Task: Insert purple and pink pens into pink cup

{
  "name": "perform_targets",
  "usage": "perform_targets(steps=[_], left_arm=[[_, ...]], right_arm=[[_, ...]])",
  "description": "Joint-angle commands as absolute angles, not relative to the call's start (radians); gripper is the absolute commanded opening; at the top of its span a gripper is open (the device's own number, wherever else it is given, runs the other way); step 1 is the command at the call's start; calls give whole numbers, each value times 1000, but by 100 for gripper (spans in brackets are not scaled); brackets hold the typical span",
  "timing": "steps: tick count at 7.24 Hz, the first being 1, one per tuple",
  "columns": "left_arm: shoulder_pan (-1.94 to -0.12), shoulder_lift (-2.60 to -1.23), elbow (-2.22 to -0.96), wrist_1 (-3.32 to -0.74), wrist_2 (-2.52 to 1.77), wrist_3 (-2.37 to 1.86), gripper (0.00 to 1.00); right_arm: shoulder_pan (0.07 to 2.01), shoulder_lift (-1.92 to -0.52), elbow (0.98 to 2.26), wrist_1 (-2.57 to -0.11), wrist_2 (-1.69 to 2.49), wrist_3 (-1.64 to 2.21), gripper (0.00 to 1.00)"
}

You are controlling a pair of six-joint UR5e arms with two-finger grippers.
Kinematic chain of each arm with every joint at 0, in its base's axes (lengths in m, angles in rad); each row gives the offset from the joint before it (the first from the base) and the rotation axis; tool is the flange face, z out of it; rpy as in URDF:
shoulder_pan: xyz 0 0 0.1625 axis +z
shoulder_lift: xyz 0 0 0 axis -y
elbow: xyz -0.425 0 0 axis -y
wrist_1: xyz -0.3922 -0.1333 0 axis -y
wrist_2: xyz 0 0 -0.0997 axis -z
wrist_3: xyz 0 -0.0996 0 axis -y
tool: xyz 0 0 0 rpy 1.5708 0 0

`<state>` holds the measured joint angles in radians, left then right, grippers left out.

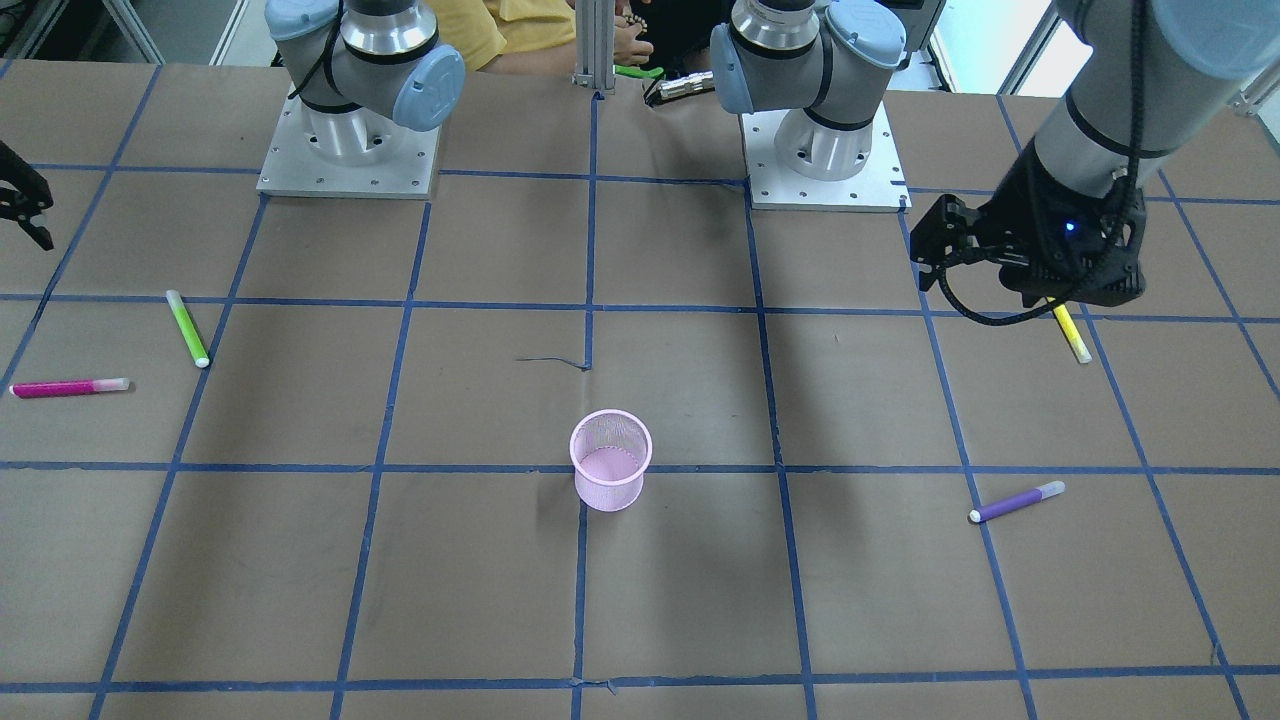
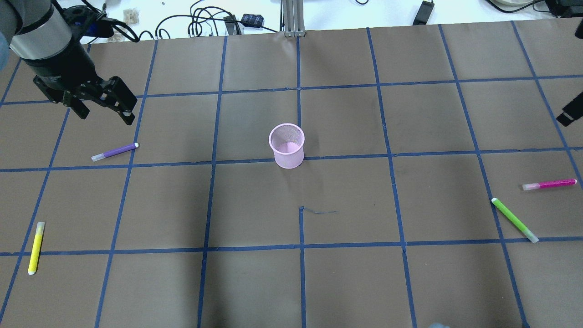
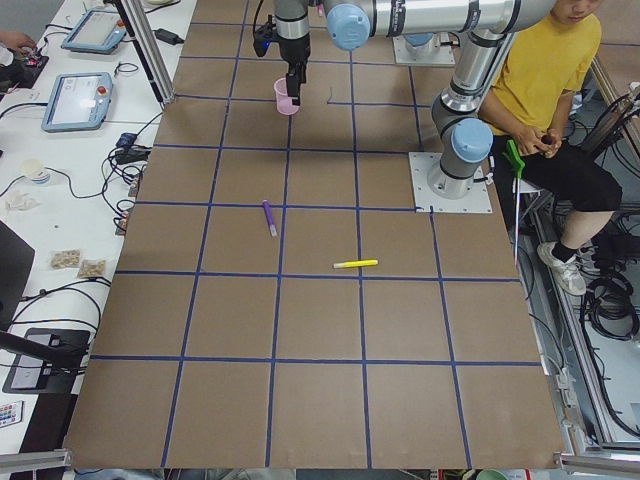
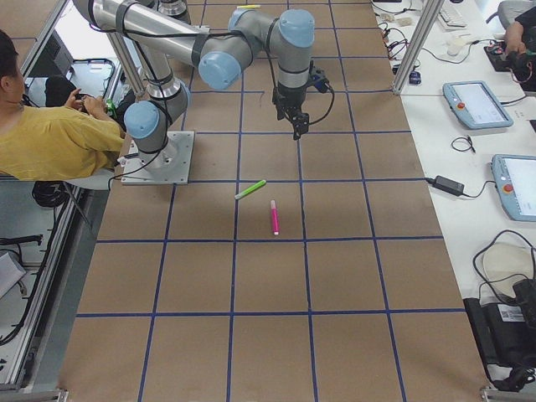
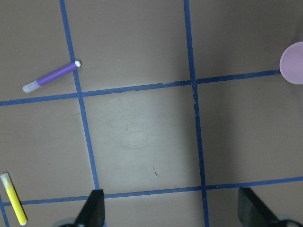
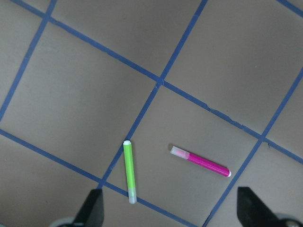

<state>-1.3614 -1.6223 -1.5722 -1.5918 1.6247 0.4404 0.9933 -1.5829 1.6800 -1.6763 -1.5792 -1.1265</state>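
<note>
The pink mesh cup (image 2: 287,146) stands upright and empty at the table's middle. The purple pen (image 2: 114,151) lies flat on the robot's left side; it also shows in the left wrist view (image 5: 51,76). My left gripper (image 2: 105,111) is open and empty. It hovers high above the table, apart from the purple pen. The pink pen (image 2: 549,184) lies flat on the far right side, and shows in the right wrist view (image 6: 200,161). My right gripper (image 6: 171,210) is open and empty, high above the pink pen. One of its fingers (image 2: 571,111) shows at the overhead view's right edge.
A yellow pen (image 2: 35,248) lies near the left side, closer to the robot than the purple pen. A green pen (image 2: 514,220) lies next to the pink pen. Both arm bases (image 1: 348,150) (image 1: 825,150) sit at the robot's edge. A person in yellow (image 3: 545,70) sits behind them.
</note>
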Motion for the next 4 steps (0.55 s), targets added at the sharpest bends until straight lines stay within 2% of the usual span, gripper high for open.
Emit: perform_targets(steps=[1,4], left_arm=[[-1301,-1685,-1626,-1429,1629,717,100],[-1292,-1849,-1683,-1105,1677,982,100]], right_arm=[[808,-1504,1719,-1716,-1511,-1419,99],[648,-1285,1718,-1845,-1405,-1840,99]])
